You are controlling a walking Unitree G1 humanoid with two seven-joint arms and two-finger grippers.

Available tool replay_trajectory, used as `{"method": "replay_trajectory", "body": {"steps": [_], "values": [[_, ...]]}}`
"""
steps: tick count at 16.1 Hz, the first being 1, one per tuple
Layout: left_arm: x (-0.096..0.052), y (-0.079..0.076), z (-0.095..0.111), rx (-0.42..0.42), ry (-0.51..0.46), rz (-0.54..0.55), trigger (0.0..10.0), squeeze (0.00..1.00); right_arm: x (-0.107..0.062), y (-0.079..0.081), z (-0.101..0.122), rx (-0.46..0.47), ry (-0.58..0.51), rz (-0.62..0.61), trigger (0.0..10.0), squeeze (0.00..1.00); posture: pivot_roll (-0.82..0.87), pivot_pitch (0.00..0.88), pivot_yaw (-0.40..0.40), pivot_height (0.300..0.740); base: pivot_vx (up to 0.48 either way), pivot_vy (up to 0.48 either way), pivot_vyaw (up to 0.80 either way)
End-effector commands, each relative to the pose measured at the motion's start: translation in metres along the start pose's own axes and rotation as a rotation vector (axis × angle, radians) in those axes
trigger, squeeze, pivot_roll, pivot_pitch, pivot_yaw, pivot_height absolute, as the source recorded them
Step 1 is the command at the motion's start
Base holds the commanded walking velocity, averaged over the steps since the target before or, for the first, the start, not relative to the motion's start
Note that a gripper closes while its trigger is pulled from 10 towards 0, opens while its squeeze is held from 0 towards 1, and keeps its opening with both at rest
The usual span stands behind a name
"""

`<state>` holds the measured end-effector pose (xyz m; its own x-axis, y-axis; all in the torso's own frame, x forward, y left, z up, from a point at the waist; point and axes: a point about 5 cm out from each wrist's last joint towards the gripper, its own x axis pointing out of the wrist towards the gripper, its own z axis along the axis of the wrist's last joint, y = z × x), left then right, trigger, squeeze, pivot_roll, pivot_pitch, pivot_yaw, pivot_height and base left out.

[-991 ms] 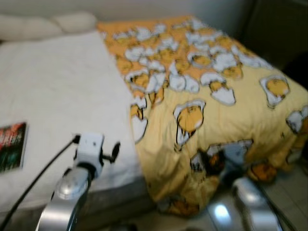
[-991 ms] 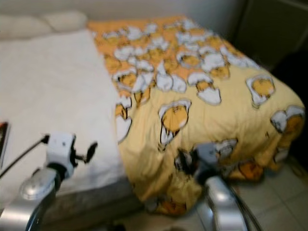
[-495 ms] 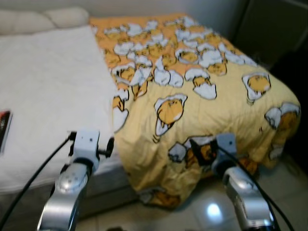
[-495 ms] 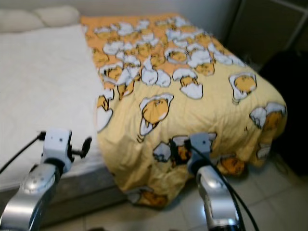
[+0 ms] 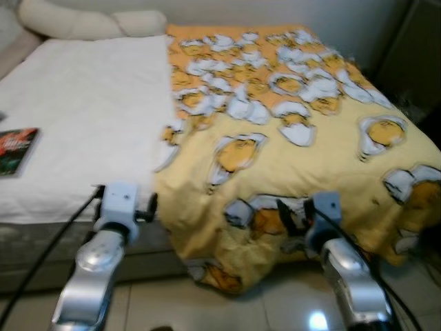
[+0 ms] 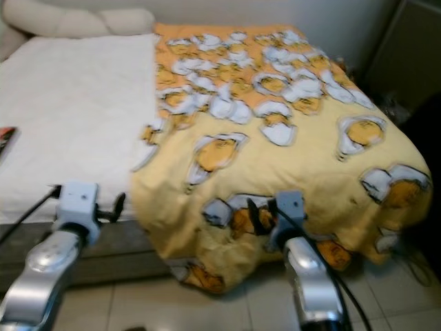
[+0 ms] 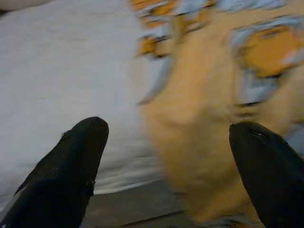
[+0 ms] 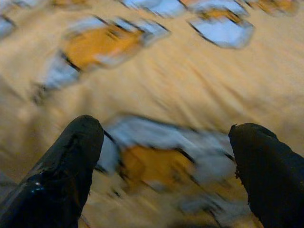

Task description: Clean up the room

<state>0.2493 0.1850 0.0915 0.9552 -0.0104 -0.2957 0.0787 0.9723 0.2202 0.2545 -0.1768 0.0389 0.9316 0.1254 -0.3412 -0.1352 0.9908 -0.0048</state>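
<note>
A yellow blanket (image 5: 296,138) printed with cartoon eggs covers the right half of the bed and hangs over its foot edge. The left half shows a bare white sheet (image 5: 83,117). A small dark book (image 5: 15,150) lies on the sheet near the left side. My left gripper (image 5: 147,207) is held low at the foot edge, where sheet and blanket meet; its fingers (image 7: 71,175) stand wide open with nothing between them. My right gripper (image 5: 287,215) is in front of the hanging blanket fold, with its fingers (image 8: 66,171) also open and empty.
Two cream pillows (image 5: 89,24) lie at the head of the bed. Dark furniture (image 5: 417,55) stands along the right side. Glossy tile floor (image 5: 269,307) runs under my arms, and the grey bed base (image 5: 41,241) shows below the sheet.
The whole picture has shifted as the camera moved, bringing the book and more of the bed's left side back into view. Both arms keep the same raised pose, grippers open.
</note>
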Motion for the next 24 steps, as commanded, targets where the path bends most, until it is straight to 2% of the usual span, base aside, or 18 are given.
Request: {"method": "replay_trajectory", "body": {"steps": [1,2,3,9,18,21,24], "values": [[0.002,0.003,0.003,0.024,-0.012,0.011,10.0,0.66,0.001,0.000,0.005,0.005,-0.028,-0.006,10.0,1.00,-0.01,0.000,0.009,0.740,0.000,-0.435,0.00],[0.002,0.003,0.003,0.027,-0.013,0.008,10.0,0.66,0.001,0.000,0.004,0.006,-0.027,-0.008,10.0,1.00,-0.01,0.000,0.008,0.740,0.000,-0.439,0.00],[0.003,0.002,0.003,0.031,-0.014,0.003,10.0,0.66,0.001,0.000,0.002,0.005,-0.020,-0.016,10.0,0.00,-0.01,0.000,0.008,0.740,0.000,-0.435,0.00],[0.012,-0.001,0.007,0.056,-0.029,-0.013,10.0,0.67,0.000,-0.003,-0.007,0.022,0.011,-0.050,10.0,0.00,-0.03,0.000,0.018,0.740,0.000,-0.433,0.00],[0.013,-0.002,0.011,0.107,-0.046,-0.028,10.0,0.66,-0.002,0.001,-0.016,0.039,0.046,-0.037,10.0,0.00,-0.01,0.000,-0.003,0.740,0.000,-0.429,0.00],[0.013,-0.005,0.012,0.109,-0.050,-0.036,10.0,0.66,-0.001,-0.001,-0.014,0.039,0.044,-0.047,10.0,0.00,-0.02,0.000,0.001,0.740,0.000,-0.419,0.00],[0.013,-0.005,0.013,0.079,-0.050,-0.038,10.0,0.64,-0.001,0.000,-0.015,0.049,0.053,-0.051,10.0,0.00,-0.01,0.000,-0.001,0.740,0.000,0.000,-0.51]]}}
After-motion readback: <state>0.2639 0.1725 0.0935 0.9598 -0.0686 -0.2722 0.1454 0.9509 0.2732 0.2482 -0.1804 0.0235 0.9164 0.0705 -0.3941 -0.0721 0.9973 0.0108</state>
